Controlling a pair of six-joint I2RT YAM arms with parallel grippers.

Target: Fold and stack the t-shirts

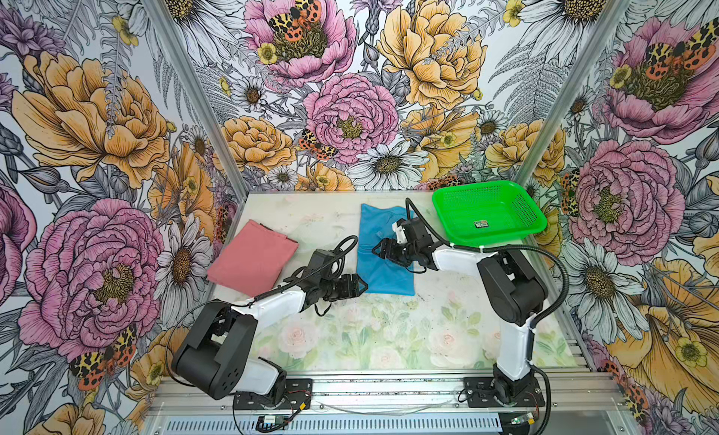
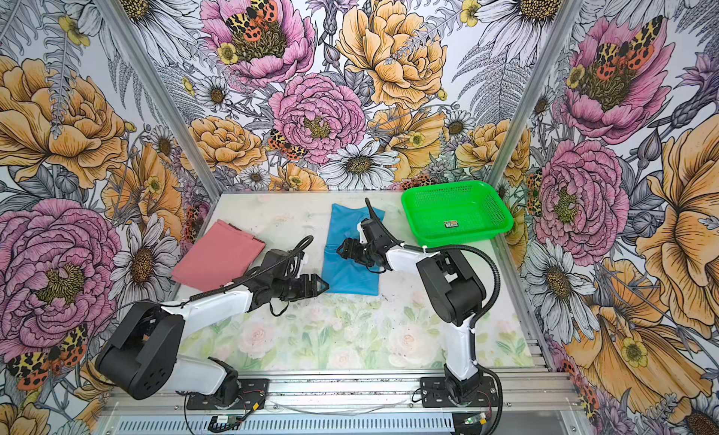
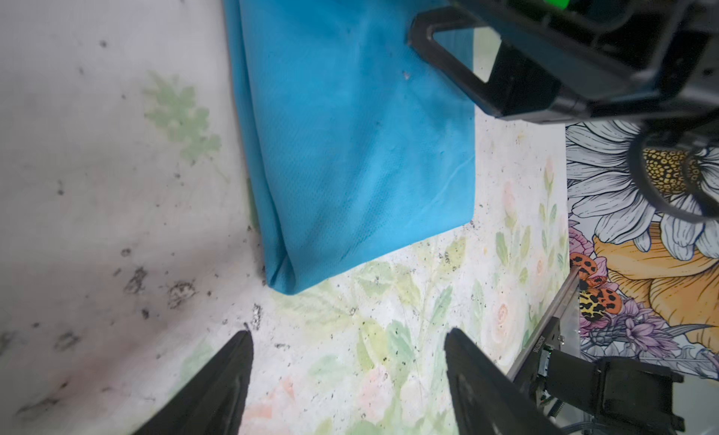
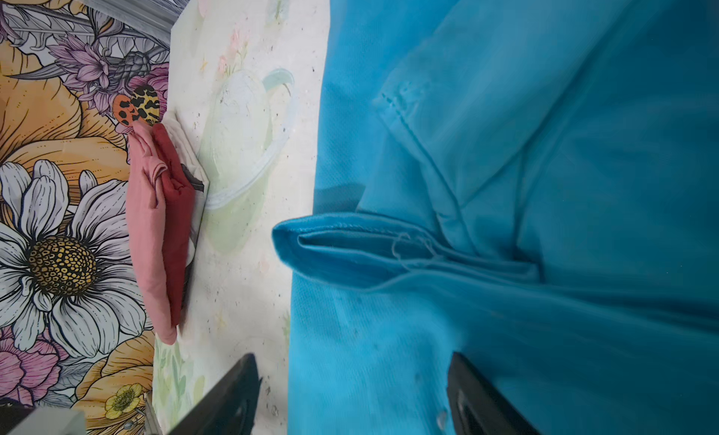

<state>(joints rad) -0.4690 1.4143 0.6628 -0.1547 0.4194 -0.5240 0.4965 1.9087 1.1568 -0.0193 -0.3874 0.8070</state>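
At table centre, finds the blue t-shirt (image 1: 389, 281) lying near-to-far under the right gripper (image 1: 376, 251), wide open, seemingly empty; left gripper (image 1: 363, 286), open and empty, off its near-left corner; pink t-shirt (image 1: 251, 258) further left.

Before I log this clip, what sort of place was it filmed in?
Probably a purpose-built robot test booth, not a home: floral wall panels in metal framing box in a small table, and the left arm and right arm are mounted on a rail at its front edge.

No readable text, small sticker (image 1: 481, 224) inside green basket (image 1: 525, 209) too small to read
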